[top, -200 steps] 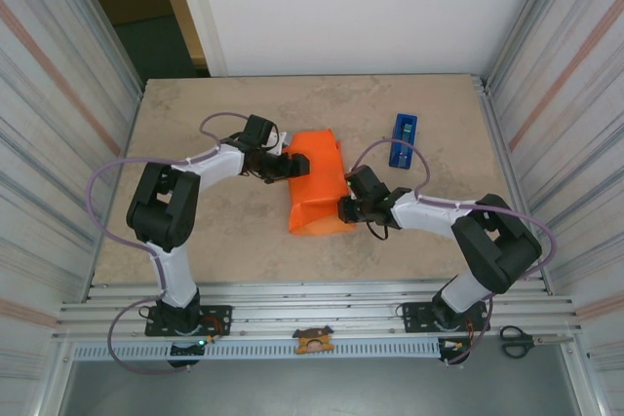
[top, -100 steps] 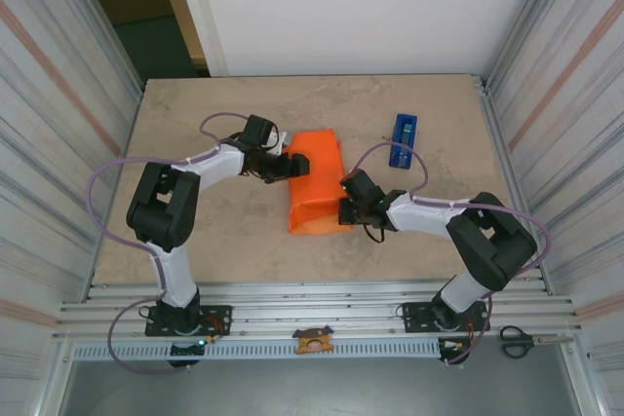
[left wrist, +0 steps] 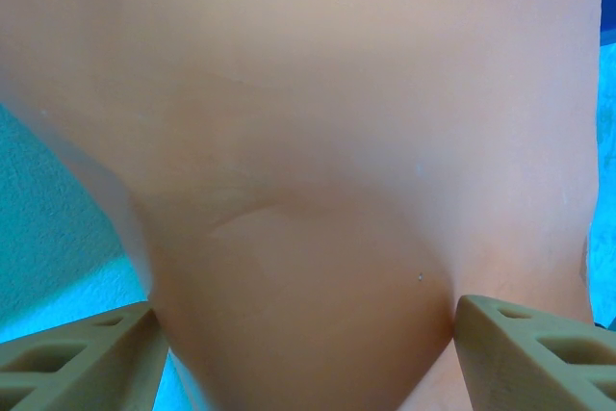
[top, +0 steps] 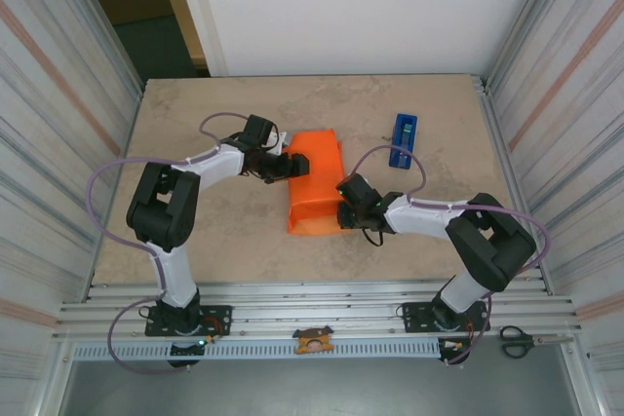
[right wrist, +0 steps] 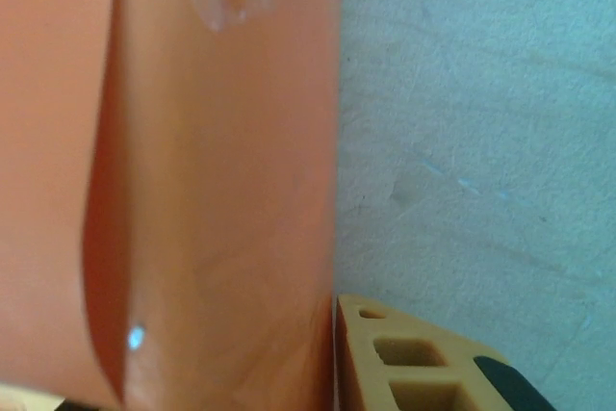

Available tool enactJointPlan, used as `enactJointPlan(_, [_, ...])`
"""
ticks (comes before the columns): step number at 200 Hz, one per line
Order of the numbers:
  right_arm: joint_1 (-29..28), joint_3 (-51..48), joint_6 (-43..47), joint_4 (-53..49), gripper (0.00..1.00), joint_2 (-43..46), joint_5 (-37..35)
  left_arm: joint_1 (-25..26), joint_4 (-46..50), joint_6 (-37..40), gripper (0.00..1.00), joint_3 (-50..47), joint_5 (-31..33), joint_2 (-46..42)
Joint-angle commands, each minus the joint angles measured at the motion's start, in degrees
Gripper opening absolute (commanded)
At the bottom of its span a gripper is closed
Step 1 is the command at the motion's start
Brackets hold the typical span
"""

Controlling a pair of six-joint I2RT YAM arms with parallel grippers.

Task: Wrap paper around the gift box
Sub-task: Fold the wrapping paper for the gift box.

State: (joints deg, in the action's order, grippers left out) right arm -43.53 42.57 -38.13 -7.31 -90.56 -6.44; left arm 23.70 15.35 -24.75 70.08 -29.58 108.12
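On the bench (top: 214,231), my left gripper (top: 292,165) clamps wide around the paper (top: 317,187); my right gripper (top: 342,210) sits at its edge, and I cannot tell how open.

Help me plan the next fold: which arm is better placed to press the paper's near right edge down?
Right. The right gripper sits at that edge of the paper, one finger beside it; the left gripper is occupied gripping the far left side.
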Motion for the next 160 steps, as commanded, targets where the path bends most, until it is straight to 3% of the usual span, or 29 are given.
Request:
enactJointPlan(1, [-0.43,-0.33,-1.72,-2.40,0.24,2.15,-1.34,-0.28,1.87,-0.13,0.78,0.76,-0.82,0.35])
enactJointPlan(14, [-0.60,-1.28,-2.16,-1.36,0.22,2.57,-1.17,-0.31,1.78,-0.26,0.78,0.52,-0.83,0.30])
enactJointPlan(33, [-0.60,-1.35,-2.32,-0.90,0.08,2.35,-0.63,-0.28,1.61,-0.32,0.78,0.36,-0.83,0.17])
enactJointPlan(58, [-0.68,-1.18,-2.90,-0.77,0.03,1.69,-0.70,-0.30,1.52,-0.51,0.78,0.14,-0.83,-0.10])
enactJointPlan(76, [-0.85,-1.67,-2.93,0.07,0.04,2.10,-0.63,-0.32,1.43,-0.49,0.78,0.10,-0.83,-0.25])
enactJointPlan(91, [-1.78,-2.04,-2.75,0.07,0.14,3.11,-1.50,-0.27,1.43,-0.54,0.78,0.01,-0.64,-0.36])
enactJointPlan(124, [-3.21,-3.13,-3.22,-1.48,0.23,3.78,-2.08,-0.27,1.18,-0.58,0.78,-0.34,-0.65,-0.54])
enactJointPlan(160, [-3.49,-4.77,-4.78,-0.79,0.05,3.84,-2.59,-0.32,0.99,-0.67,0.78,-0.21,-0.96,-0.36])
